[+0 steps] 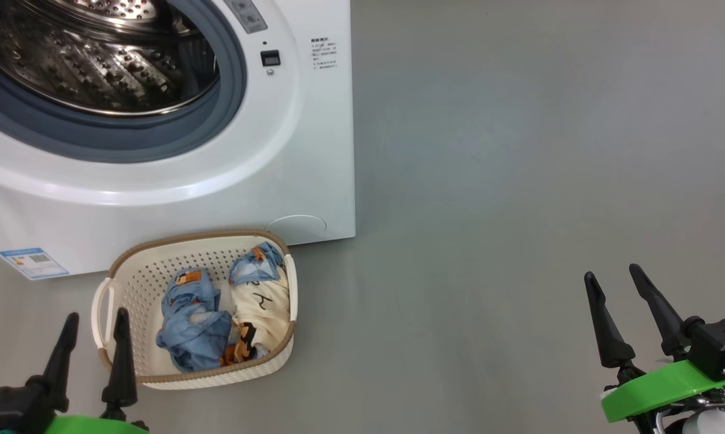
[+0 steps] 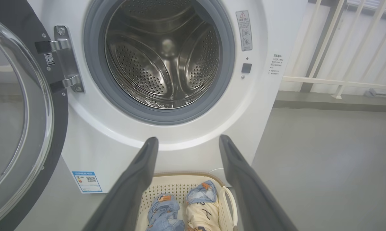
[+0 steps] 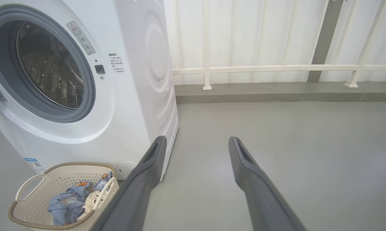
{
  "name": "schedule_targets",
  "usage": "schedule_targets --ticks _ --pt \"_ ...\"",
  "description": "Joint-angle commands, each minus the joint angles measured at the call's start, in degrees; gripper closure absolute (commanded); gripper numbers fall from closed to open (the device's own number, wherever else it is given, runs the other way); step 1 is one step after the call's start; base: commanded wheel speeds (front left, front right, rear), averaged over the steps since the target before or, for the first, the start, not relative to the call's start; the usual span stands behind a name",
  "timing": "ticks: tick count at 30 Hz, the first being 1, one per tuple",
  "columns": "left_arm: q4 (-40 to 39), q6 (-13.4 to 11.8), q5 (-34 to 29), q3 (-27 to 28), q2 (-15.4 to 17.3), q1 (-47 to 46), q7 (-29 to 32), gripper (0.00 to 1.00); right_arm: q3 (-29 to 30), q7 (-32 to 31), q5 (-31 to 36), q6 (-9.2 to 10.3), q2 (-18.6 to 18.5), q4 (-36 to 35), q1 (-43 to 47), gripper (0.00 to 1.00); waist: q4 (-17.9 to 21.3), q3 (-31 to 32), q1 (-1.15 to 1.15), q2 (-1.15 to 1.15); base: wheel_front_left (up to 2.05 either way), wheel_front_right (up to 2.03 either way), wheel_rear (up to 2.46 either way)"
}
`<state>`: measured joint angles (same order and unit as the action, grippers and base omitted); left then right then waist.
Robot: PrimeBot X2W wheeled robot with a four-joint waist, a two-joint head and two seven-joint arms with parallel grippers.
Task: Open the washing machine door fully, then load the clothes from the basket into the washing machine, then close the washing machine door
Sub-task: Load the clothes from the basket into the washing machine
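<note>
Basket [image 1: 152, 278] holding clothes [image 1: 196, 322] on floor [image 1: 489, 181] before washing machine [image 1: 169, 196], just ahead and right of left gripper [image 1: 96, 315], nearer arm; right gripper [image 1: 612, 273] well apart. Both spread wide, empty; washing machine door [image 2: 60, 128] swung open.

Your left gripper [image 1: 96, 313] sits low on your left, jaws wide apart and empty; your right gripper [image 1: 612, 271] sits low right, likewise spread and empty.
</note>
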<state>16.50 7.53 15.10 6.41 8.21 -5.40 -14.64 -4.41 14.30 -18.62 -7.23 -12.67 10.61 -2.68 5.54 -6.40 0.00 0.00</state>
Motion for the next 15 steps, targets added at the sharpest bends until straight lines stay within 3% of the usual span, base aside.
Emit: schedule_targets --ticks 1,7,15 --pt "-1.0 0.0 0.5 1.3 1.3 -0.6 -0.4 0.00 -1.0 0.7 0.2 -0.25 -1.0 -1.5 0.2 0.00 -0.1 0.0 0.00 0.00 0.12 -0.46 0.34" --pt "-0.9 0.0 1.3 0.3 1.9 -0.6 -0.4 0.00 -1.5 0.7 0.2 -0.25 -1.1 -1.4 0.1 0.00 -0.1 0.0 0.00 0.00 0.32 -1.21 0.89" --pt "-0.7 0.0 1.9 -0.4 2.5 -1.1 -0.4 0.00 -1.8 0.7 0.1 -0.25 -1.2 -1.5 0.0 0.00 -0.1 -0.1 0.00 0.00 0.73 -2.26 1.53"
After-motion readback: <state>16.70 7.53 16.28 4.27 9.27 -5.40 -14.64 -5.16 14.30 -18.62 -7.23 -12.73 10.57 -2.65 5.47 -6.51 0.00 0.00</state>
